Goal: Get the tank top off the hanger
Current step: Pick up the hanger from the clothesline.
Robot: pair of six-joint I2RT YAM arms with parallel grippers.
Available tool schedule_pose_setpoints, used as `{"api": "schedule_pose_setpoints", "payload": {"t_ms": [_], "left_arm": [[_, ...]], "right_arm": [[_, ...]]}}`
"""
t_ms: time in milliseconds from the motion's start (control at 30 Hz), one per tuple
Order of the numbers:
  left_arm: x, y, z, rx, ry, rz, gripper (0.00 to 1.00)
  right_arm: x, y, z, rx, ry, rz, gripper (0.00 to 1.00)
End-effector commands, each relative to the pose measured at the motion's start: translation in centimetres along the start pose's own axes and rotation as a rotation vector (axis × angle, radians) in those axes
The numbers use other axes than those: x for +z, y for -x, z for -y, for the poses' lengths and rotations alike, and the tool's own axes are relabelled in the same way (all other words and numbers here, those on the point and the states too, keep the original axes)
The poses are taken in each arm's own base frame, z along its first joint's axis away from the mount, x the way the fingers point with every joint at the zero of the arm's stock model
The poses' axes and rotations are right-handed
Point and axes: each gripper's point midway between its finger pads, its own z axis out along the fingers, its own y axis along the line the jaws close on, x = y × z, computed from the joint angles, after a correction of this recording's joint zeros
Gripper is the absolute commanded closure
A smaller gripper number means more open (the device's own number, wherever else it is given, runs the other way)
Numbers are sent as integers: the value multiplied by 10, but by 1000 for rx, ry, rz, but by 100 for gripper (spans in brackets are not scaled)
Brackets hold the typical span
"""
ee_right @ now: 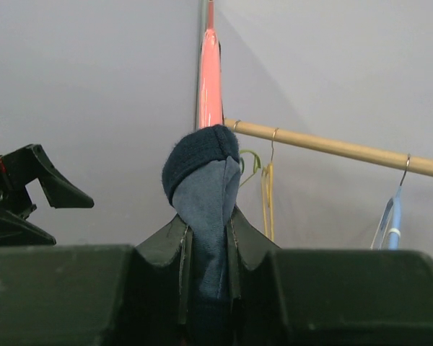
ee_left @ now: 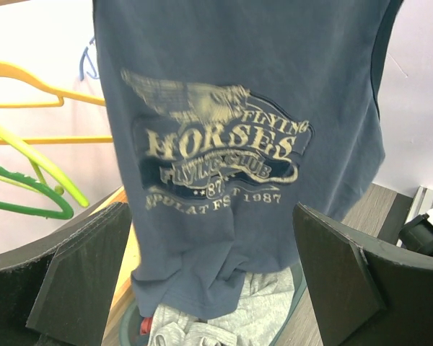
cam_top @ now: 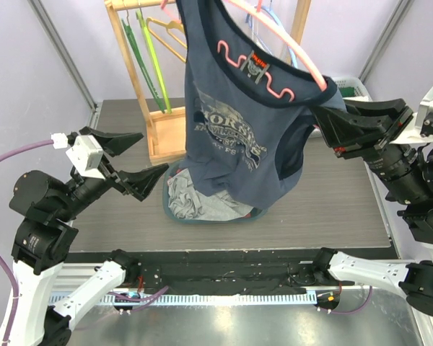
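A: Top view, claws?
B: Right gripper [cam_top: 323, 122] clamped on tank top [cam_top: 231, 130] armhole edge, at pink hanger [cam_top: 289, 43] tip; left gripper [cam_top: 150, 155] spread wide, nothing held, kept apart from the hem
A: Wrist views?
B: Left: tank top framed between parted fingers [ee_left: 86, 274], untouched. Right: strap pinched between the jaws, below the hanger

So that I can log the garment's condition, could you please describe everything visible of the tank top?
The tank top is soft blue-grey knit with navy trim at neck and armholes and a faded cream winged "Flying Horses" print. It hangs tilted from a pink hanger, one shoulder strap pinched in the right gripper at the hanger's end. Its hem seems to touch a grey garment below. The open left gripper stands clear.
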Motion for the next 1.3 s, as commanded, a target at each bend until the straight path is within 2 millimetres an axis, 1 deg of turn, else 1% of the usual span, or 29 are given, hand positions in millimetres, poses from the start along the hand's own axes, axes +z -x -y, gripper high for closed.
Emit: {"api": "schedule_pose_setpoints", "payload": {"t_ms": [0, 67, 100, 200, 367, 467, 567, 600, 667, 700, 767, 800, 833, 867, 900, 933, 1033, 1067, 1133, 1233, 1267], "left_arm": [[0, 13, 2, 15, -13, 45, 0], [1, 11, 2, 18, -14, 41, 0], [1, 12, 2, 18, -16, 42, 0], [3, 13, 2, 18, -17, 47, 0], [1, 16, 3, 17, -18, 57, 0], [0, 18, 4, 18, -21, 60, 0], [-3, 30, 7, 37, -31, 85, 0], [-4, 40, 8, 48, -33, 103, 0], [-6, 50, 10, 73, -43, 120, 0], [-9, 64, 14, 96, -57, 146, 0], [-11, 75, 20, 145, -91, 160, 0], [-12, 79, 22, 155, -99, 162, 0], [-14, 90, 24, 194, -107, 184, 0], [-16, 95, 27, 214, -124, 193, 0], [-17, 98, 28, 253, -133, 198, 1], [-20, 107, 31, 278, -143, 216, 0], [-20, 111, 33, 322, -157, 211, 0], [-22, 113, 33, 335, -157, 213, 0], [-21, 108, 34, 356, -168, 198, 0], [-17, 98, 33, 345, -183, 172, 0], [-12, 88, 31, 332, -185, 150, 0]], "right_arm": [[-17, 38, -5, 62, 42, 115, 99], [-22, 47, -8, 74, 60, 135, 99], [-26, 55, -7, 77, 63, 154, 99], [-29, 66, -13, 77, 103, 185, 99], [-28, 69, -15, 77, 115, 190, 99], [-34, 74, -16, 81, 126, 204, 99], [-37, 72, -15, 86, 120, 195, 99], [-38, 67, -16, 90, 125, 174, 99], [-36, 58, -21, 100, 144, 143, 99], [-36, 48, -25, 110, 160, 100, 99], [-32, 37, -37, 114, 222, 45, 99], [-32, 24, -41, 117, 241, -14, 99], [-31, 19, -46, 121, 263, -39, 99], [-30, 16, -51, 126, 292, -60, 99], [-31, 8, -54, 133, 306, -95, 99], [-31, 4, -57, 140, 316, -112, 99], [-35, -6, -60, 152, 328, -140, 99], [-34, -14, -61, 158, 327, -161, 99], [-37, -18, -63, 161, 337, -170, 99], [-35, -32, -69, 169, 359, -209, 99], [-35, -36, -71, 170, 365, -218, 99]]}}
